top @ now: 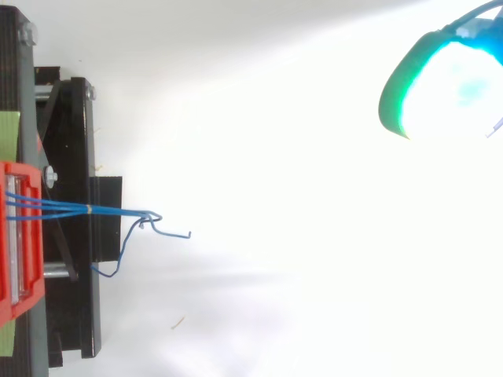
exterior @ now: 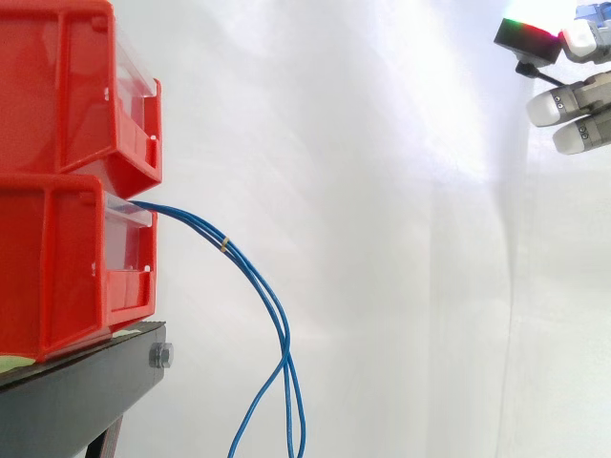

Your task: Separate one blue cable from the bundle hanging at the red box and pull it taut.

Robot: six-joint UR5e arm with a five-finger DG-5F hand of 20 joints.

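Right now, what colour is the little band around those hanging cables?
Yellowish. The band around the blue cables shows best in the side view.

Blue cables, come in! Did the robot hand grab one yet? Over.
Hand open, high right, holding nothing. Blue cable bundle slack at lower red bin, untouched. Nothing in between.

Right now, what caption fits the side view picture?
Blue cables droop from the lower red bin; the robot hand hovers apart, upper right.

No legible text, label, number or sign on red bins [exterior: 57, 114], black stand [exterior: 76, 391] or blue cables [exterior: 218, 239].
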